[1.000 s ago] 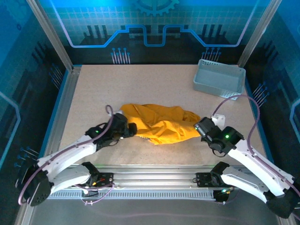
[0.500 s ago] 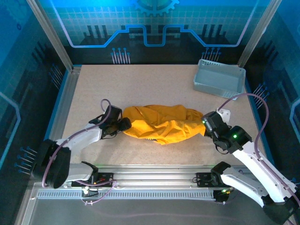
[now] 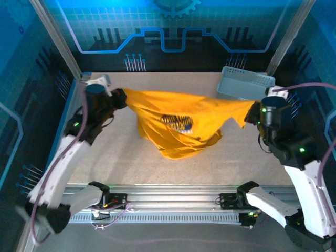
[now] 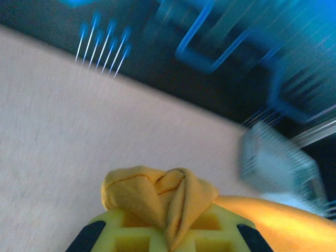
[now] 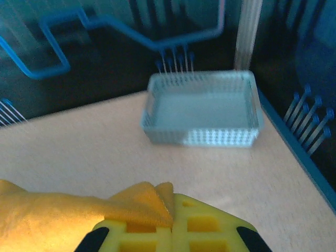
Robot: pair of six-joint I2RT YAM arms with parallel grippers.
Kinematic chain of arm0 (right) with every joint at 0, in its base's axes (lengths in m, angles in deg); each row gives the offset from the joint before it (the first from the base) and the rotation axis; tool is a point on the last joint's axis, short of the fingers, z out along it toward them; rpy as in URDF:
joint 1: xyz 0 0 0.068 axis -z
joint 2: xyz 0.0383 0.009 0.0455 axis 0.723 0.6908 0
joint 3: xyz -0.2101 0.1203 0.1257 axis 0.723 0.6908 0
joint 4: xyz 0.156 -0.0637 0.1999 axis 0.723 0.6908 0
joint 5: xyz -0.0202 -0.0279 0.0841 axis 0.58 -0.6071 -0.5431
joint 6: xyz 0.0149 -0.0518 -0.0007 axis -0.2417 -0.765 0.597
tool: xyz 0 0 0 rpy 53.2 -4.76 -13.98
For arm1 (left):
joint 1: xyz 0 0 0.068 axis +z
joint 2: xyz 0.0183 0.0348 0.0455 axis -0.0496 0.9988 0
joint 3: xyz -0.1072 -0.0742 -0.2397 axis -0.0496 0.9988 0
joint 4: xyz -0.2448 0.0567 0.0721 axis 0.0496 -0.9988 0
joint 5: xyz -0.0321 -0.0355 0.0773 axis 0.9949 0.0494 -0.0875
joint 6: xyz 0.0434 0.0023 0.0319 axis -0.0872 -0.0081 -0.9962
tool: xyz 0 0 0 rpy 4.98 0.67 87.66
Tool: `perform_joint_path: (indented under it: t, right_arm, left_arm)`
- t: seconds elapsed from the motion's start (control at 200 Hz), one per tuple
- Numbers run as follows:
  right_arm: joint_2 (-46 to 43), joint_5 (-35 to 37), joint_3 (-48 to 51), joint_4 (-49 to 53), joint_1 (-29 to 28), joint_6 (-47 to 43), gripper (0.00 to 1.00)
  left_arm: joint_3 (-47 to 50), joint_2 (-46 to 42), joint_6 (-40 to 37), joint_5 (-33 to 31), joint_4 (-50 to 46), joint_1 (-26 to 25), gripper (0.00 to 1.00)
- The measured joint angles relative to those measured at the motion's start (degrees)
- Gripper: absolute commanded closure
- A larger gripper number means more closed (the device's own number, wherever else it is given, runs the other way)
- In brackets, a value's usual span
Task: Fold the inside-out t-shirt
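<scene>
Mustard shirt (image 3: 181, 131) hung stretched between both arms over the middle of the table (image 3: 115, 157). Its low end sagged close to the tabletop, couldn't tell if it actually touched. A dark print (image 3: 177, 122) showed on the front. Left gripper (image 3: 118, 98) was clamped tight on one bunched corner, and right gripper (image 3: 254, 112) was pinched closed on the other, both raised. On the left wrist cam, fabric was wedged between the yellow pads (image 4: 131, 231). Grey basket (image 3: 245, 85) sat at the far right corner, just behind the right gripper.
</scene>
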State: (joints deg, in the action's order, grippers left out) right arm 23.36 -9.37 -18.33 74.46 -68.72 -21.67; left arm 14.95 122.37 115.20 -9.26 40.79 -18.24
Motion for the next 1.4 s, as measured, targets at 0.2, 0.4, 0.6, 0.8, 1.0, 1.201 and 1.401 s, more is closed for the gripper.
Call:
perform_joint_path:
  t: [0.2, 0.4, 0.6, 0.8, 1.0, 1.201, 1.401]
  right_arm:
    - [2.8, -2.0, 2.5, -3.7, 1.4, -1.2, 1.00]
    - [14.5, -12.9, 17.8, -8.2, 14.7, 2.1, 0.99]
    - [17.5, -22.4, 26.2, -9.4, 18.3, 3.5, 0.46]
    - [12.4, -24.4, 26.3, -10.8, 14.5, 3.6, 0.31]
    - [9.4, -25.3, 28.9, -12.9, -2.0, 6.8, 0.28]
    - [16.5, -25.3, 31.1, -17.4, -16.4, 12.0, 0.23]
    - [27.5, -25.2, 26.7, -21.0, -24.7, 14.3, 0.20]
  left_arm:
    - [-2.2, -8.9, -0.3, 0.4, -0.1, -0.4, 1.00]
    - [6.1, 4.8, 1.3, 1.4, 0.3, -17.4, 1.00]
    - [10.1, 26.9, 5.5, 4.4, 1.9, -32.7, 0.64]
    - [11.8, 29.2, 7.4, 5.1, 2.7, -36.9, 0.29]
    - [18.2, 14.8, 8.1, 1.2, 2.6, -29.8, 0.23]
    - [23.1, 13.4, 10.2, 1.6, 2.6, -19.6, 0.24]
    - [23.6, 21.3, 10.2, 3.4, 3.5, -19.2, 0.26]
